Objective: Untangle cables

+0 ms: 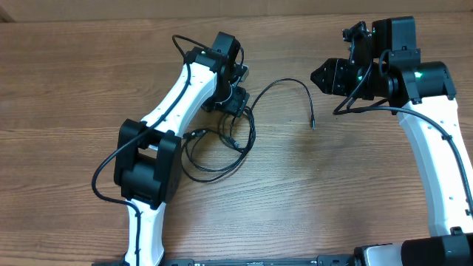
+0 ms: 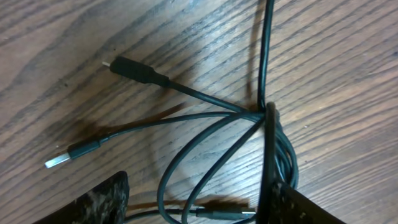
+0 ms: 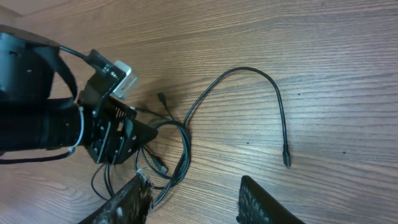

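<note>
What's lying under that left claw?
A knot of thin black cables on the wooden table, with two plug ends sticking out. From above, the left gripper covers part of the knot.

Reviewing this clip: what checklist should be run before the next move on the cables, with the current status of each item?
1. Left gripper open: ok.
2. Loops of the cables between its jaws: not yet, they lie below.
3. Right gripper open and empty: ok.
4. Loose plug end lying apart from both grippers: ok.
5. Untangling done: not ok, strands bunch at one crossing.
6. Left fingers touching the table: cannot tell.
</note>
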Tool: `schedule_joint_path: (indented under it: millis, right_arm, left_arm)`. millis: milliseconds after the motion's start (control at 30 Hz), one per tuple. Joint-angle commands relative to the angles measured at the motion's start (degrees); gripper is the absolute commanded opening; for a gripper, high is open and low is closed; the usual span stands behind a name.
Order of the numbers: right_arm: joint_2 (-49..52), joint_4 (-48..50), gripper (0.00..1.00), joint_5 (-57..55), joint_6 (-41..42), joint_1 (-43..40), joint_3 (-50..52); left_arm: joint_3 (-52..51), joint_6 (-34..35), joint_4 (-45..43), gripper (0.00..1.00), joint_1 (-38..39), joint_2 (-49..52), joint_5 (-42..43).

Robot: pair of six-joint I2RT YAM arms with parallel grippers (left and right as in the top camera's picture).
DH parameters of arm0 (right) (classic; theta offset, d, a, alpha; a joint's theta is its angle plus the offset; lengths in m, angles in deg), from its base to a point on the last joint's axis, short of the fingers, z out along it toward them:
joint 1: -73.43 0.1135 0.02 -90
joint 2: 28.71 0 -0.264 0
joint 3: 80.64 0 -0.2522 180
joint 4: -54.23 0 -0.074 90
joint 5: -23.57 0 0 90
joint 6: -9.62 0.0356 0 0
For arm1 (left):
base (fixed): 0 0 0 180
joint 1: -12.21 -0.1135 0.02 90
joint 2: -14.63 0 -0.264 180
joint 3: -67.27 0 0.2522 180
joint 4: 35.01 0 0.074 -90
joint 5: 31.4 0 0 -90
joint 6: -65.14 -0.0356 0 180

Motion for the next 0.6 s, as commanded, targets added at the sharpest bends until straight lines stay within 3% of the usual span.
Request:
schedule_joint_path:
  millis: [0, 267, 433, 533, 567]
  right_arm:
    - [0.2, 0.3, 0.44, 0.4, 0.1, 0.2, 0.4]
    - [0.2, 0.2, 0.44, 1.3, -0.3, 0.2, 0.4]
    - [0.2, 0.3, 0.44, 2.1, -0.3, 0.2, 0.4]
    - [0.2, 0.3, 0.44, 2.1, -0.3, 0.2, 0.4]
    - [0.2, 0.3, 0.44, 2.1, -0.3, 0.2, 0.4]
  left_arm:
    - [-0.6, -1.1, 0.2, 0.65, 0.8, 2.0, 0.4]
    - [-0.6, -1.1, 1.1, 0.53, 0.7, 7.1, -2.3]
    - [-0.6, -1.0, 0.7, 0.31, 0.7, 8.6, -2.5]
    - [-0.6, -0.7, 0.7, 0.04, 0.7, 8.6, -2.5]
    - [-0.5, 0.2, 1.1, 0.04, 0.7, 8.6, -2.5]
